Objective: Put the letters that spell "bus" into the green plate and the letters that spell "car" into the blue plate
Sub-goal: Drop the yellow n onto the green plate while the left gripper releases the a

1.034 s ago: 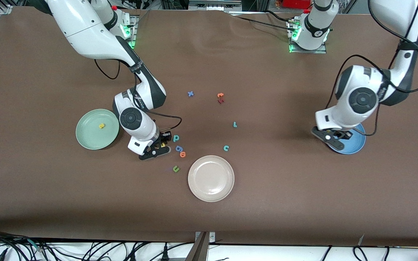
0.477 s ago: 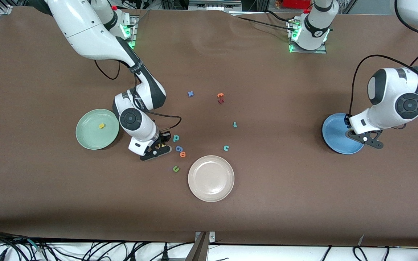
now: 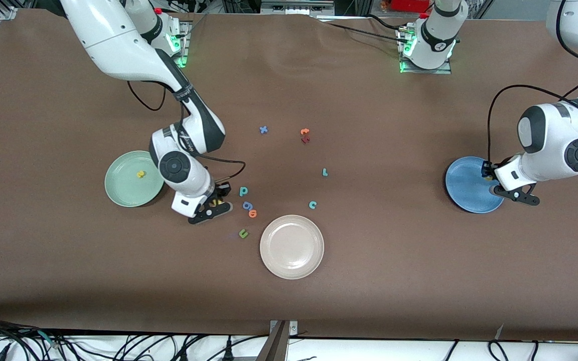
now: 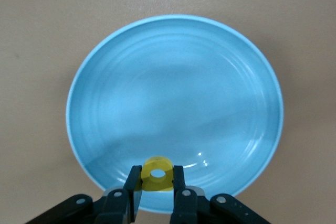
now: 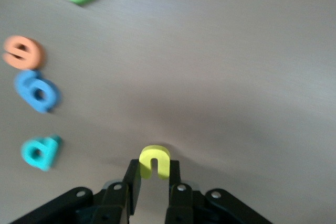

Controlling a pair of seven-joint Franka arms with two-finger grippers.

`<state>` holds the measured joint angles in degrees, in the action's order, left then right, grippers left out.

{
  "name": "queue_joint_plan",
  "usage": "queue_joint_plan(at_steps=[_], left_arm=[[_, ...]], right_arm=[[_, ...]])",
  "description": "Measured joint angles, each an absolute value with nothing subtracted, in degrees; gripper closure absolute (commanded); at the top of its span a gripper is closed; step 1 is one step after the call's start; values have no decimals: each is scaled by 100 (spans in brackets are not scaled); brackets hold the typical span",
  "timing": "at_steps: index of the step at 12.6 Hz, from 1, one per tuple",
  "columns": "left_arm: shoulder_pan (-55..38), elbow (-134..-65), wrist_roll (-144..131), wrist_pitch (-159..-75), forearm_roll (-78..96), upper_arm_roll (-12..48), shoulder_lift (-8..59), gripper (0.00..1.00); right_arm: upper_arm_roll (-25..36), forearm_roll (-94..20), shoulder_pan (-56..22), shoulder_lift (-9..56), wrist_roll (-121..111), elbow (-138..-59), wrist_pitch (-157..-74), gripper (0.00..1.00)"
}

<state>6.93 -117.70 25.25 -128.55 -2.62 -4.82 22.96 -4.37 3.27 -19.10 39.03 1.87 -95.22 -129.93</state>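
My right gripper point(image 3: 213, 202) is shut on the yellow "u" point(image 5: 154, 162), low over the table between the green plate point(image 3: 123, 188) and the teal "p" point(image 3: 243, 191). A yellow "s" point(image 3: 140, 174) lies in the green plate. My left gripper point(image 3: 488, 173) is shut on the yellow "a" point(image 4: 157, 173) and holds it above the rim of the blue plate point(image 3: 467, 185), which has nothing in it point(image 4: 173, 93). The teal "c" point(image 3: 312, 204) and the teal "r" point(image 3: 324, 172) lie mid-table.
A blue "g" point(image 3: 247, 205), an orange "e" point(image 3: 253, 213) and a green "u" point(image 3: 243, 233) lie close to the right gripper. The beige-white plate point(image 3: 291, 246) sits nearer the camera. A blue "x" point(image 3: 263, 130) and an orange and red pair point(image 3: 305, 135) lie farther back.
The right gripper shut on the yellow "u" and shifted slightly toward the green plate. The left arm swung toward its own end of the table, uncovering the blue plate, still gripping the "a".
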Motion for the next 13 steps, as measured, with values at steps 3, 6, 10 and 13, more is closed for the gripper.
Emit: queue_joint_plan(at_steps=[3,6,10,13], left_arm=[[754,-11770,2519,-13095,-89,-482,2501,92],[793,-11769,2518,-13268,-87,-500,2600,54],[801,-11765,2518,-13280,-87,-506,2617,46],[699,-11712,2521,-13203,-86,-469,2578,41]], right_arm=[[-2,317,-1631,3398,-583,-9670,-12075,89],[420,315,-1485,2776,-939,-10436,-11745,88],[1086,315,-1478,2642,-1287,-11126,-11753,61],[1250,315,-1409,2704,-1309,-11276,-11763,0]])
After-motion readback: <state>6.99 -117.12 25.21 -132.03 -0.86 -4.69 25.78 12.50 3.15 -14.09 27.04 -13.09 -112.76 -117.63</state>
